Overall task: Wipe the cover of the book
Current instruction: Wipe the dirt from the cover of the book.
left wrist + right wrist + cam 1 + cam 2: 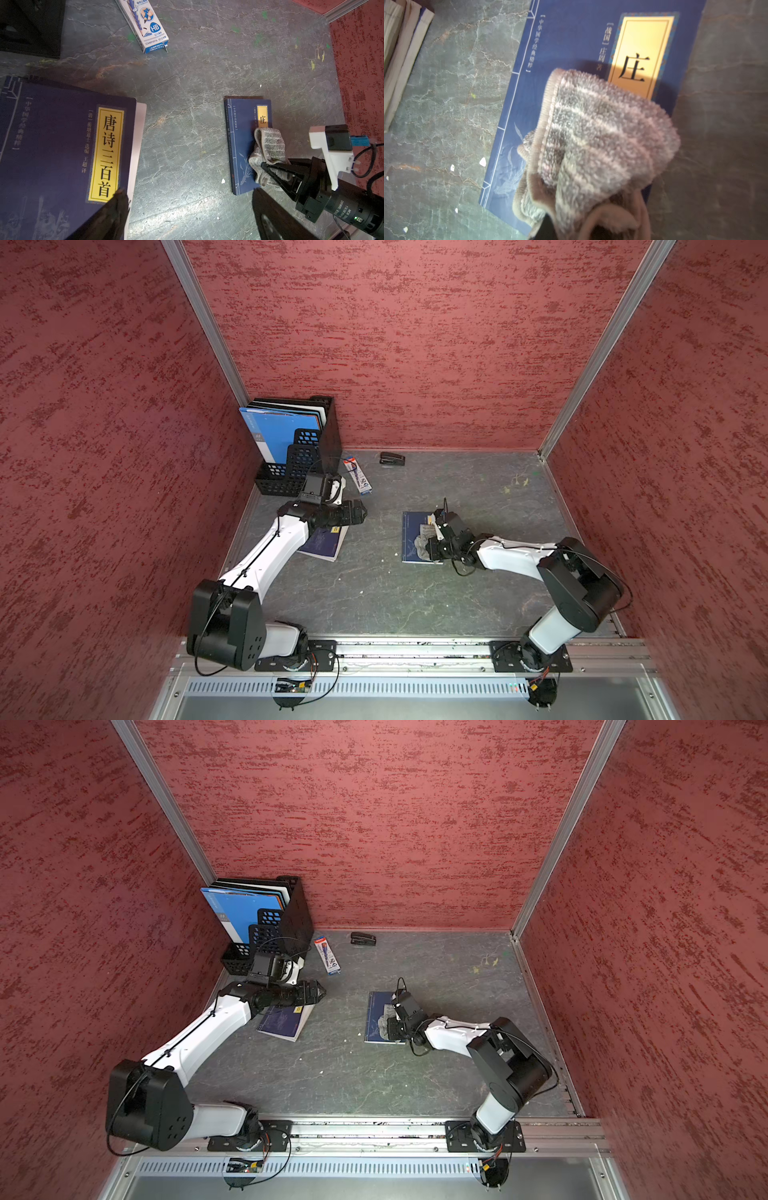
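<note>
- Book (411, 531): blue cover with a yellow title panel, lying flat and face up on the desk (415, 605), just right of centre in the top left view and at the centre in the top right view.
- Cloth (269, 145): grey and fluffy, bunched into folds. It rests on the book's cover and overlaps the lower end of the title panel.
- Right hand (262, 166): pinched almost closed on the cloth, its tips sunk in the folds, holding the cloth on the cover.
- Left hand (359, 512): spread wide with nothing in it, left of centre in a top view, over the edge of the second book.
- Second book (324, 545): darker navy with a yellow title panel. It lies flat on the desk, partly under the left arm and well apart from the first book.
- Pencil box (357, 477): white and blue, marked HB, lying flat above the left hand in the frame, just beside the file rack.
- Stapler (392, 459): black, upper centre, near the back wall.
- File rack (303, 456): black mesh, in the back-left corner, holding blue folders (274, 427) upright.
- Desk surface: grey stone pattern, with small white scraps (223, 181) between the two books.
- Walls (415, 344): red and textured, on three sides.
</note>
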You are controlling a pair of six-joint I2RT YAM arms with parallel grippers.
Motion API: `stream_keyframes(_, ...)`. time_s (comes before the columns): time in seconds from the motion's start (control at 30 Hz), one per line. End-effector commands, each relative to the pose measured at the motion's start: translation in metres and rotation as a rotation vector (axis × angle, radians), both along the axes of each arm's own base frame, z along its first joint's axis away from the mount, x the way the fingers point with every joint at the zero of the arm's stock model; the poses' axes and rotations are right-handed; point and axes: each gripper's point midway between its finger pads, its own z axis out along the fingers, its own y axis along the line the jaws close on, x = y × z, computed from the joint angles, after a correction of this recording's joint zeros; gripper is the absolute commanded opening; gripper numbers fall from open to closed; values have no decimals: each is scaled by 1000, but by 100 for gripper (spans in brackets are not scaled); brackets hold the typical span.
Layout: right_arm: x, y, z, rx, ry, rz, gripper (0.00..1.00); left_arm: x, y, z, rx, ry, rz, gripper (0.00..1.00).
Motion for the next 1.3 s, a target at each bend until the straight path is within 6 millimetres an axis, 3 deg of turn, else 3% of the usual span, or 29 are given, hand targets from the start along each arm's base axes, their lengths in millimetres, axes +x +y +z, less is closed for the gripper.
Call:
stream_keyframes(0.0,-4,-32,-49,-141,139,-50,15,6,0,6,-16,-23,8,94)
stream_keyframes(0.2,63,-25,-46,-163,68,-55,16,0,0,4,-29,-21,1,94)
stream_keyframes(0.33,70,-11,-40,-144,70,-8,16,0,1,4,-36,-24,6,94)
stream_keyframes(0.43,51,-1,-32,-139,67,39,16,2,0,6,-46,-30,7,94)
stream_keyframes(0.67,-45,15,-36,-104,150,161,16,7,3,6,-52,-34,20,94)
stream_keyframes(0.8,-60,13,-33,-63,150,154,17,8,5,7,-53,-38,27,94)
stream_keyframes(0.93,-36,11,-37,-112,109,124,17,9,7,4,-50,-33,31,94)
stream_keyframes(1.03,1,9,-45,-122,96,85,17,8,8,0,-48,-29,33,95)
stream_keyframes(1.17,51,14,-40,-95,55,55,17,4,9,-2,-52,-22,34,95)
stream_keyframes(1.27,69,25,-32,-86,32,76,16,1,9,2,-59,-33,31,96)
